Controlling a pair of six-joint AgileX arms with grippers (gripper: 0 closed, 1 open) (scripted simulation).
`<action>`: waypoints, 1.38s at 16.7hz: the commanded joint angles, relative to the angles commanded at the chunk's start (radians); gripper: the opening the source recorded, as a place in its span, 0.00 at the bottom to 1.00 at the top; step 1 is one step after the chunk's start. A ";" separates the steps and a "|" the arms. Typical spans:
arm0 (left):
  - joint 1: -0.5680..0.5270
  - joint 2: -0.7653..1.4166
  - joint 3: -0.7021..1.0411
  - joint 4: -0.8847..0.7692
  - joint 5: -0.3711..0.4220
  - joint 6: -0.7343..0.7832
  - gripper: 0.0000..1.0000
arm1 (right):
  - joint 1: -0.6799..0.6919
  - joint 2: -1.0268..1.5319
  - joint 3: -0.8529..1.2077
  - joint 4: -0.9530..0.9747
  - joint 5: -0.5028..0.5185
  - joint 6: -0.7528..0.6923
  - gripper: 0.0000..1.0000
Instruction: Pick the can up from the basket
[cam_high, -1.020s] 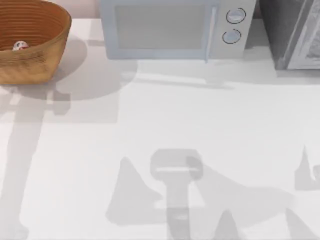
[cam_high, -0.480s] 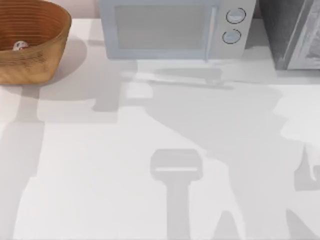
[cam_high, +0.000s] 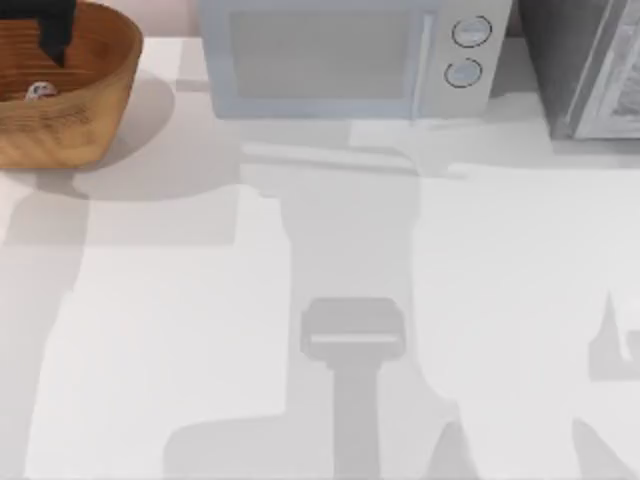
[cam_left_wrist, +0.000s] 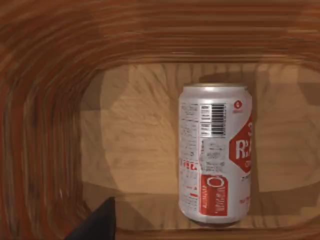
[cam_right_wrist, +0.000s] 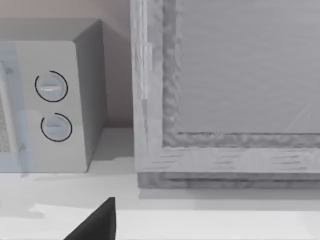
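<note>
The basket (cam_high: 95, 105) stands at the table's far left corner, orange-brown and ribbed inside. The can (cam_high: 40, 92) shows in it as a small white and red spot. In the left wrist view the can (cam_left_wrist: 215, 155) lies on the basket's wooden floor (cam_left_wrist: 135, 150), silver-white with red markings and a barcode. My left gripper (cam_high: 55, 35) hangs as a dark shape over the basket's inside, just beyond the can and not touching it. One of its fingertips (cam_left_wrist: 97, 222) sits off to the side of the can, so the gripper is open. My right gripper's fingertip (cam_right_wrist: 97, 220) shows near the microwave.
A white microwave (cam_high: 340, 60) stands at the back centre, its two knobs (cam_right_wrist: 52, 107) facing the right wrist camera. A grey cabinet (cam_high: 585, 65) stands at the back right. Arm shadows lie across the white table (cam_high: 200, 320).
My left gripper has come into the top view over the basket. The arm shadows have shifted across the table. The can and basket have not moved.
</note>
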 joint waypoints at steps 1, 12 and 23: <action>0.001 0.050 0.052 -0.027 0.002 0.002 1.00 | 0.000 0.000 0.000 0.000 0.000 0.000 1.00; -0.002 0.183 0.182 -0.092 0.007 0.006 1.00 | 0.000 0.000 0.000 0.000 0.000 0.000 1.00; -0.003 0.183 -0.043 0.133 0.006 0.001 1.00 | 0.000 0.000 0.000 0.000 0.000 0.000 1.00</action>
